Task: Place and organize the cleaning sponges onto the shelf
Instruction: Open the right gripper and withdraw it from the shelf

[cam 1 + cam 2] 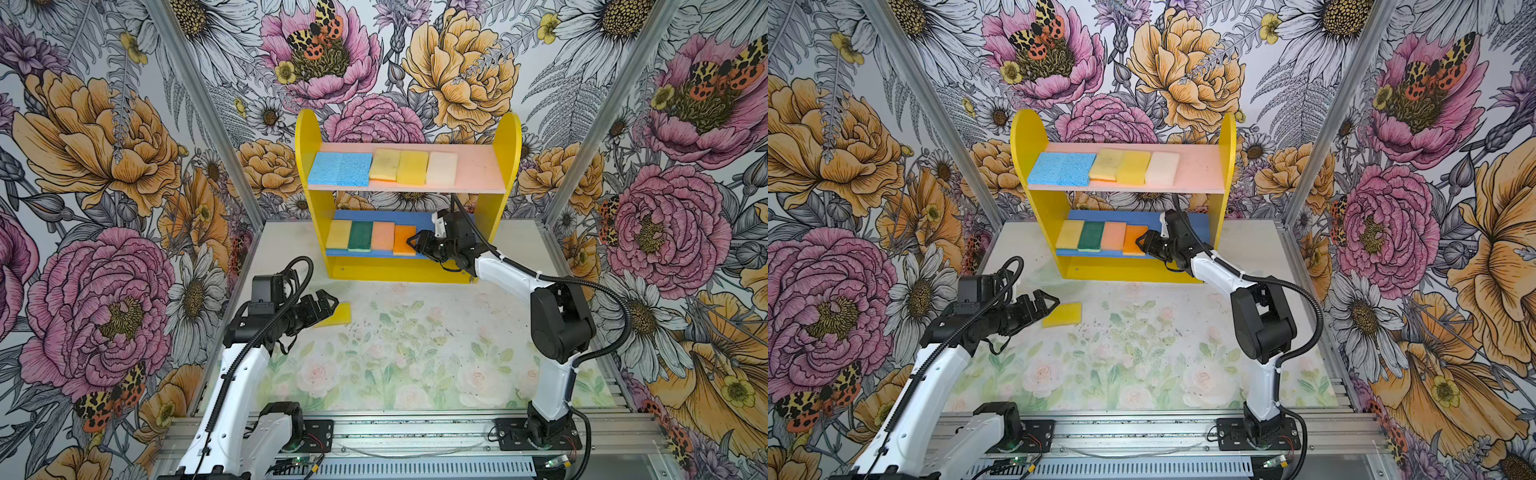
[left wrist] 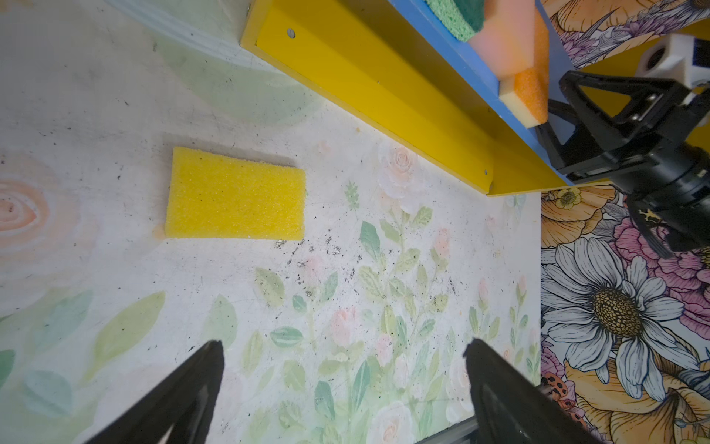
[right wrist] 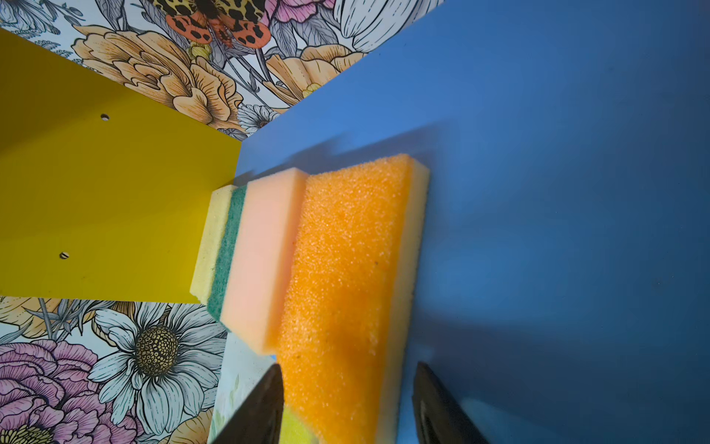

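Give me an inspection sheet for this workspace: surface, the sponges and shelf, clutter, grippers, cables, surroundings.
Surface: table, faded floral print, dark specks near the middle.
Job's things: shelf at the back; five sponges on upper board, four on lower board; one yellow sponge lying on the table.
Clutter: nothing seen.
Grippers: left gripper open, near the yellow sponge, not touching; right gripper open, jaws either side of the orange sponge on the lower board.
Cables: black hoses loop off both arms.
Surroundings: floral walls, metal posts.
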Available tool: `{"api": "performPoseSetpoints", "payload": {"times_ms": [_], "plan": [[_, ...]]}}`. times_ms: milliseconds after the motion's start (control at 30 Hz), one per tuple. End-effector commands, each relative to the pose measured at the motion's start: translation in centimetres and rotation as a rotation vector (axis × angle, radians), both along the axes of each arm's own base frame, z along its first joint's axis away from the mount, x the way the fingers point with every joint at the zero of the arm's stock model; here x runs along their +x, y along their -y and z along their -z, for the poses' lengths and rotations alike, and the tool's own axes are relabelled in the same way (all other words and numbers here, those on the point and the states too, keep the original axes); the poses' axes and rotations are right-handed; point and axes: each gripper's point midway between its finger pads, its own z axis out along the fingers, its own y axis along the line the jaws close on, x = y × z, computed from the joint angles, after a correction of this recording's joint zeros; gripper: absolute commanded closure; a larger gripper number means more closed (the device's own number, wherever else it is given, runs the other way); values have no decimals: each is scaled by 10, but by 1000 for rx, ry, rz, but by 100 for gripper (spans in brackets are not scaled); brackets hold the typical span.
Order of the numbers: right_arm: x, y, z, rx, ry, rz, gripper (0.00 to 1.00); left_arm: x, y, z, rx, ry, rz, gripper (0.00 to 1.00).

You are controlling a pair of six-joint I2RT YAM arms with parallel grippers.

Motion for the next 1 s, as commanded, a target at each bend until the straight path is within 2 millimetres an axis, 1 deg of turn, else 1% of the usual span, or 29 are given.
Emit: {"api": "performPoseSetpoints", "payload": {"times_ms": [0,200,400,500,567,667,700,800,867,967], "plan": [[1,6,-15,-18,27,14,44,0,5,-2,-7,28,28,1],[0,6,-23,-8,35,14,43,0,6,-4,-7,37,33,1],[-11,2,-55,18,89,4,43,-1,6,-6,-4,49,34,1],[-22,-4,-69,28,110,-10,42,-2,6,-9,-2,65,32,1],[-32,-8,-75,29,120,-17,42,-3,5,-11,2,74,27,1],[-52,-16,-78,30,123,-45,42,-3,4,-13,9,84,21,1],[-62,-18,-79,30,124,-57,41,-4,4,-13,11,84,22,1],[-92,-23,-73,20,113,-87,41,-4,6,-12,12,81,26,1],[-114,-23,-62,4,94,-98,40,-4,6,-11,13,81,29,1],[-148,-20,-32,-27,38,-119,39,-4,6,-10,14,75,27,1]]}}
